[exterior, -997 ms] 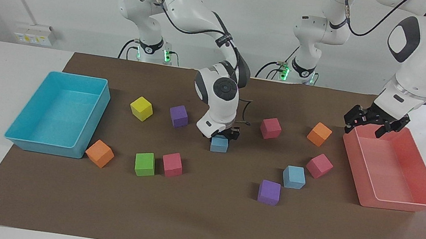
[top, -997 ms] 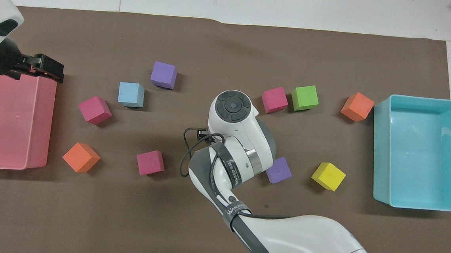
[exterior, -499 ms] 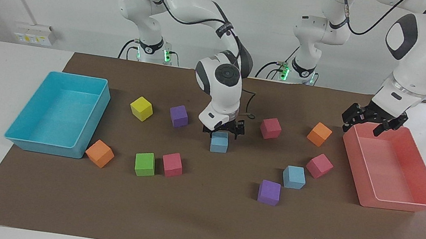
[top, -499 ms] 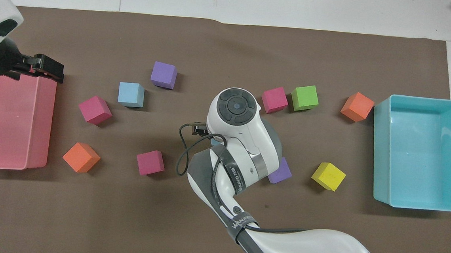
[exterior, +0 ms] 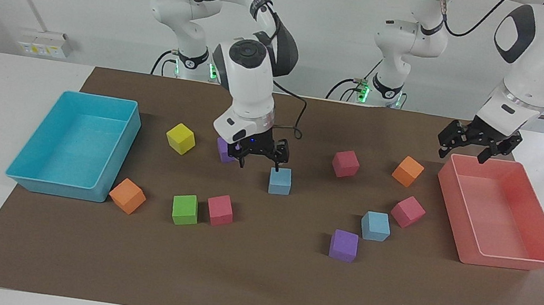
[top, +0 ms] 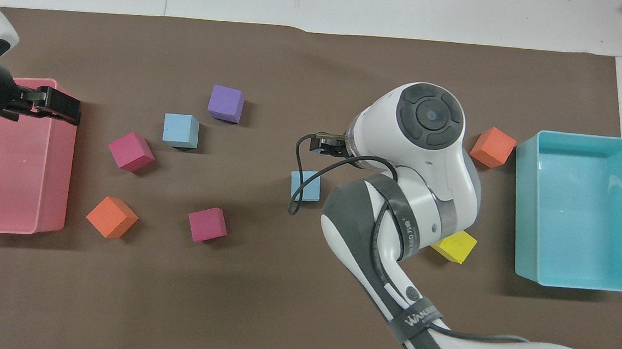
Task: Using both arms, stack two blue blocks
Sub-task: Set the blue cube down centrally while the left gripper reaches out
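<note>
— Release done? Your right gripper [exterior: 259,160] was down on that blue block [exterior: 280,181] a second ago.

— Yes — jaws wide, empty, lifted off it and over toward the magenta and green cubes. That block sits mid-table; the second blue block [exterior: 375,226] lies toward my left arm's end, unstacked.

— And the left gripper [exterior: 473,147]?

— Open too, waiting over the pink tray [exterior: 528,260] rim (overhead, my right arm hides the green cube).
</note>
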You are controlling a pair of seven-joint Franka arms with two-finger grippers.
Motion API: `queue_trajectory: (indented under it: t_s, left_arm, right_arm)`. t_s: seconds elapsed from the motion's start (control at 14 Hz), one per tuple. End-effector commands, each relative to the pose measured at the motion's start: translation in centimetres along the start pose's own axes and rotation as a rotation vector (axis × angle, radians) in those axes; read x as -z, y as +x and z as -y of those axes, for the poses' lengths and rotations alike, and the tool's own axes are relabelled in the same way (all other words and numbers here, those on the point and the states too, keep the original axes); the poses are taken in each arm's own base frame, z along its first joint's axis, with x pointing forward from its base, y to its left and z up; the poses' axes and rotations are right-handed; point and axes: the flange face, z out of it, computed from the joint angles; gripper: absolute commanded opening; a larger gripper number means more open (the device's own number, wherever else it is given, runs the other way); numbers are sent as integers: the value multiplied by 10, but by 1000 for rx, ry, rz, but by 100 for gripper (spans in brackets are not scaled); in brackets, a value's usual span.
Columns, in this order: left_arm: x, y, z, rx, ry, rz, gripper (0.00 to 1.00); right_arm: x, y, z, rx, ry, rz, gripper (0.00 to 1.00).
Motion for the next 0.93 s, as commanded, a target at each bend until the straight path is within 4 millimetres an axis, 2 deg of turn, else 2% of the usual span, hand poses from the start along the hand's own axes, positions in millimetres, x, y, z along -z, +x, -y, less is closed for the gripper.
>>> queue_trajectory:
  t_s: [0.0, 0.14, 0.36, 0.57, 0.71, 0.85]
  left_arm:
    - [-18, 7, -13, -6, -7, -37, 100]
    - [-40, 21, -17, -10, -6, -48, 100]
    - [-88, 42, -43, 6, -4, -57, 100]
    - [-141, 50, -70, 17, -1, -75, 100]
    - [-173, 51, -84, 16, -2, -88, 100]
    - [-203, 54, -87, 33, -2, -96, 100]
  right_arm:
    - [4, -4, -34, 10, -6, 13, 100]
    - [1, 2, -49, 58, 11, 24, 100]
    - [-8, 13, -84, 62, 220, 93, 100]
    - [-28, 11, -108, 53, 309, 127, 100]
    - [-41, 11, -116, 45, 391, 130, 100]
    - [-58, 6, -125, 37, 466, 130, 100]
